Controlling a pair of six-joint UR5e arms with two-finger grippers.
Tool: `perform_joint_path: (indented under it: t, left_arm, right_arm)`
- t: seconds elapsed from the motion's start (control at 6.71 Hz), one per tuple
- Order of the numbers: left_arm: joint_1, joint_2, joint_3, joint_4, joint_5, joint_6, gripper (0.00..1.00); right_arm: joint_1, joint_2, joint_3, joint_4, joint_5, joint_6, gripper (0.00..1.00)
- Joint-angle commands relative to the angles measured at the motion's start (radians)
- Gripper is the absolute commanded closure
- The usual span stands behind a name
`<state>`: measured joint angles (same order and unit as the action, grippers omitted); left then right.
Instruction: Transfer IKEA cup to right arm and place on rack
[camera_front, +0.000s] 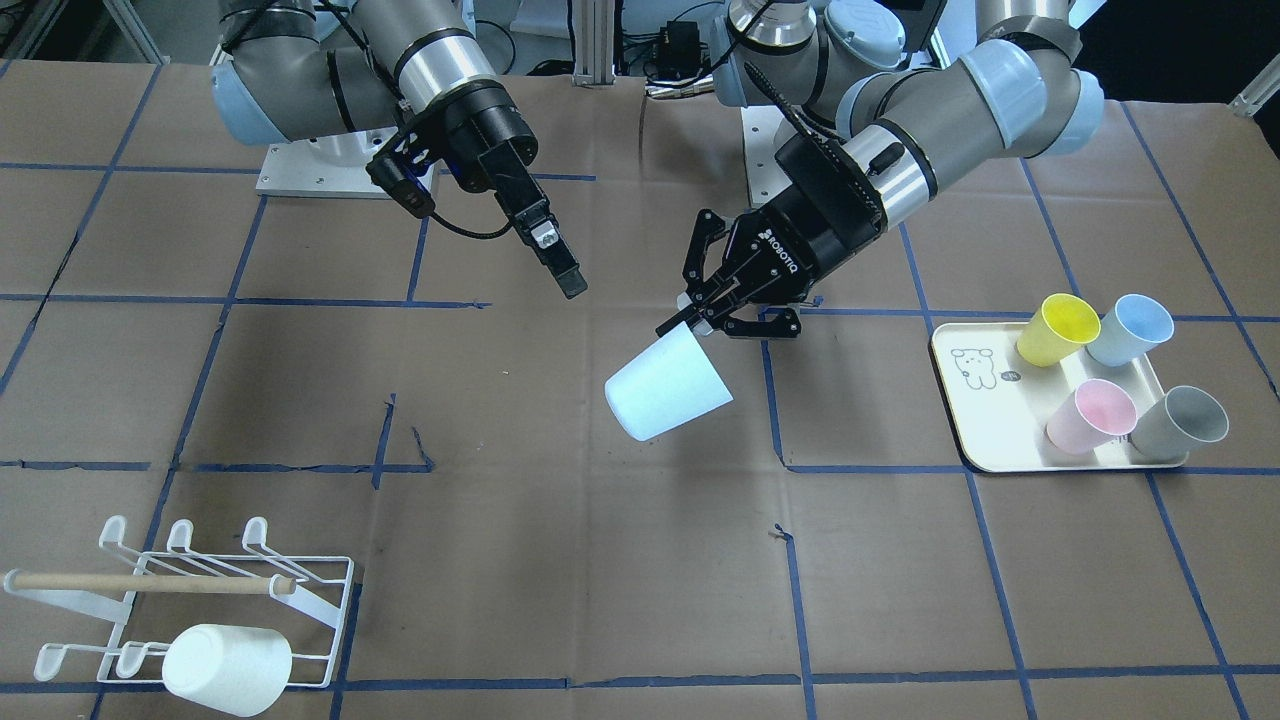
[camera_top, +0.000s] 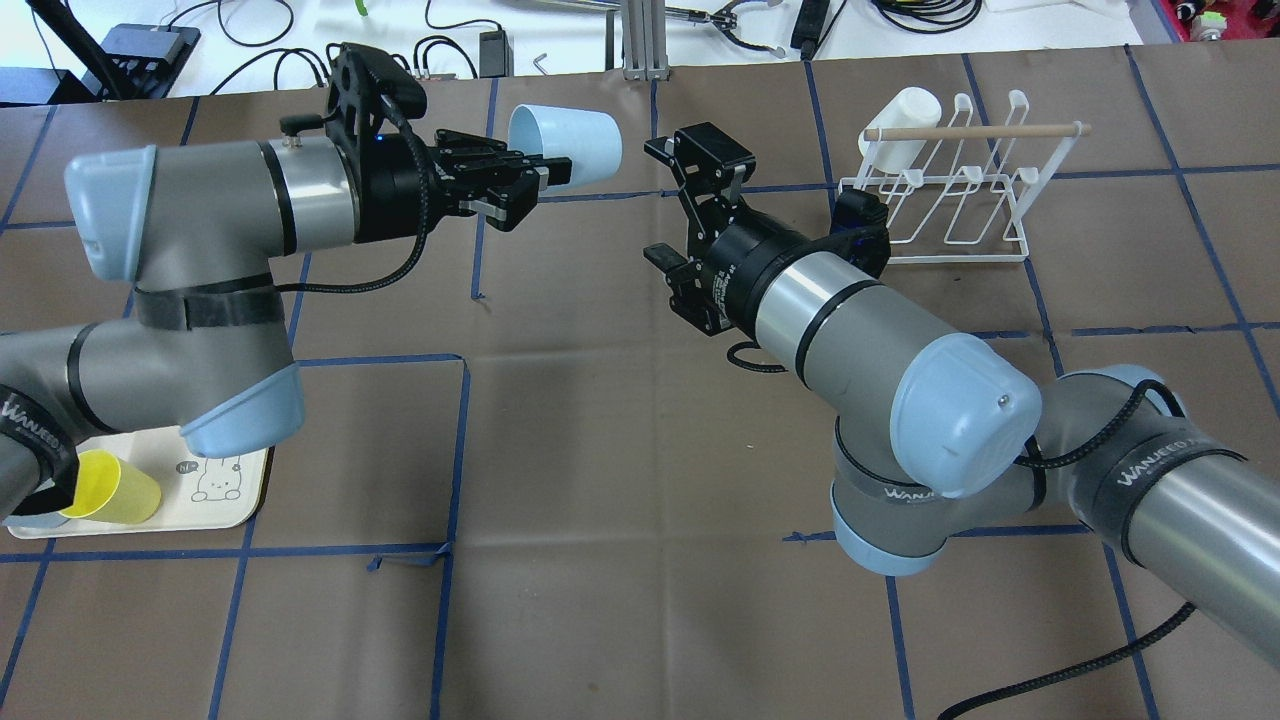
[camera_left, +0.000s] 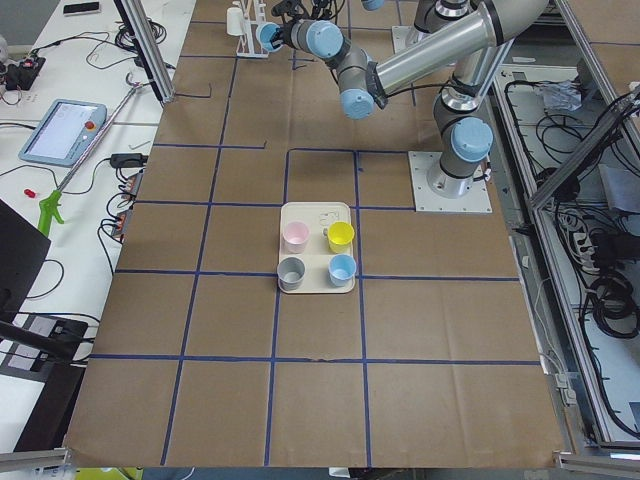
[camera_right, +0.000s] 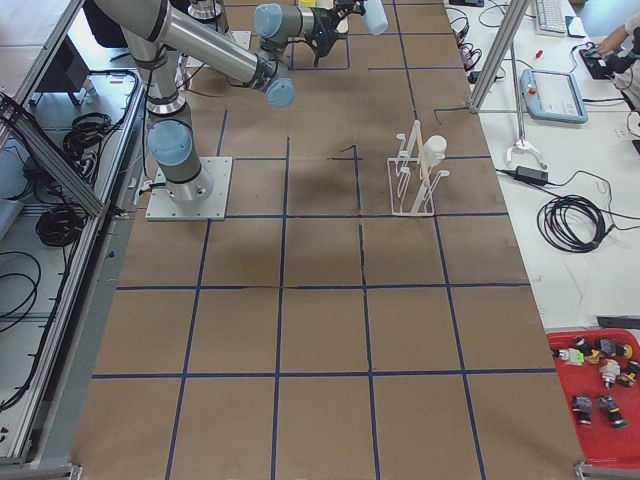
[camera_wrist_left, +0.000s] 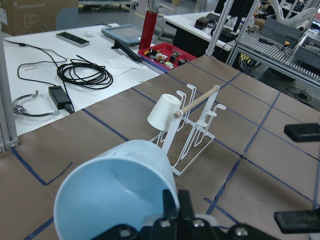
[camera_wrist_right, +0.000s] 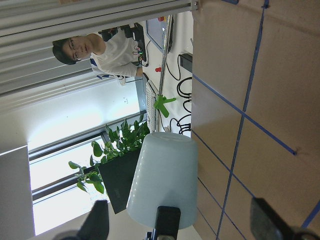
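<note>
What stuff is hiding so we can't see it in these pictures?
- Overhead view: the left arm covers most of the tray. Only the yellow cup and a sliver of the blue cup show there.
- Left wrist view: the bottom edge cuts off the left tool, so its grip on the light-blue cup is half hidden.
- Front-facing view: the white cup hides the prong of the rack beneath it.
- Exterior right view: the held cup is tiny and cut by the top edge.

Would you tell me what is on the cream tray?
On the cream tray stand a yellow cup, blue cup, pink cup and grey cup, beside a printed bear. Anything under them is covered.
</note>
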<state>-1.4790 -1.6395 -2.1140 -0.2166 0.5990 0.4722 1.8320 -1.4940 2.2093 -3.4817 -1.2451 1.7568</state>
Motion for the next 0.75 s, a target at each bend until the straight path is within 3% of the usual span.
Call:
perform_joint_path:
  t: [0.0, 0.6]
  left_arm:
    - [-0.004, -0.010, -0.069, 0.202, -0.034, -0.134, 0.99]
    - [-0.043, 0.032, -0.123, 0.218, -0.030, -0.138, 0.99]
  right_arm:
    - [0.006, 0.021, -0.049, 0.059, 0.003, -0.003, 0.02]
    - [0.010, 0.097, -0.120, 0.075, 0.024, -0.008, 0.02]
